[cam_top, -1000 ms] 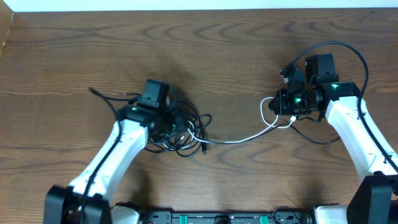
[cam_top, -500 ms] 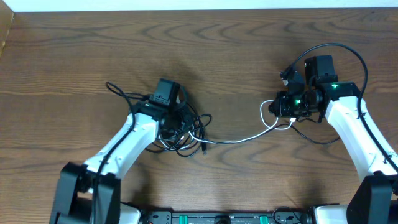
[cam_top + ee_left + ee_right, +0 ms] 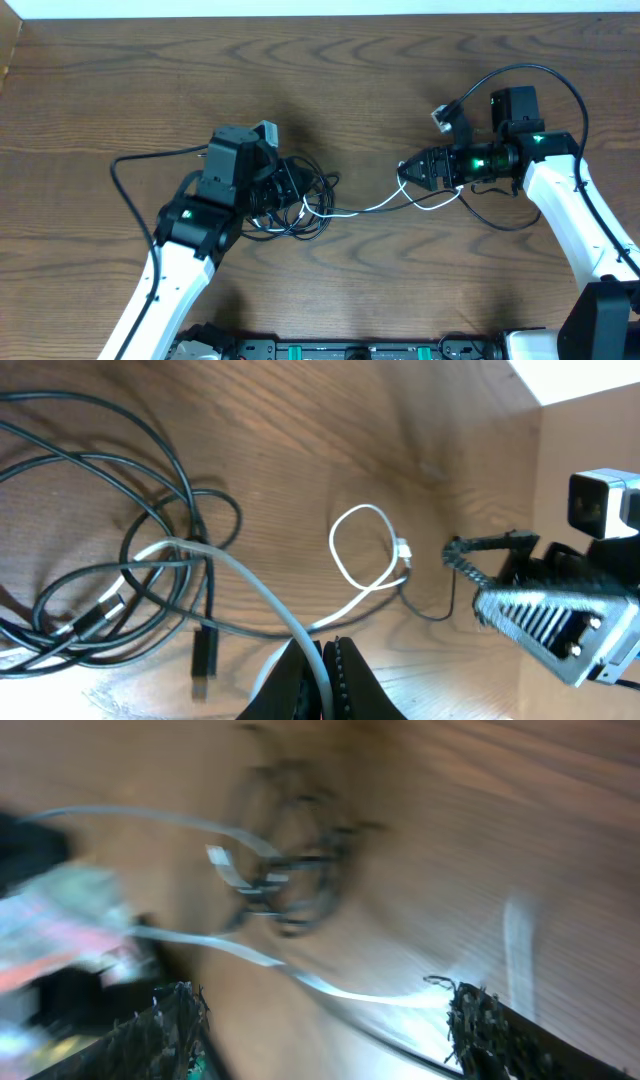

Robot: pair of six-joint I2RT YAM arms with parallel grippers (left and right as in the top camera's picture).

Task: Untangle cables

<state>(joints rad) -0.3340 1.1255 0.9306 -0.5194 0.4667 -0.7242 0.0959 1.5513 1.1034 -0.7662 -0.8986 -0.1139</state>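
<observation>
Left of centre on the wooden table (image 3: 330, 80), a tangle of thin black cables (image 3: 300, 215) lies at the tip of the left gripper (image 3: 327, 658). Its fingers are pressed together on the white cable (image 3: 365, 208) just beside the tangle. That cable runs right across the table to a small loop near the right gripper (image 3: 408, 172). The right gripper's fingers (image 3: 175, 1025) stand wide apart, holding nothing, and the white cable crosses the gap between them in a blurred wrist view.

Black cables (image 3: 292, 205) lie tangled; white cable (image 3: 360, 211) trails rightward.
</observation>
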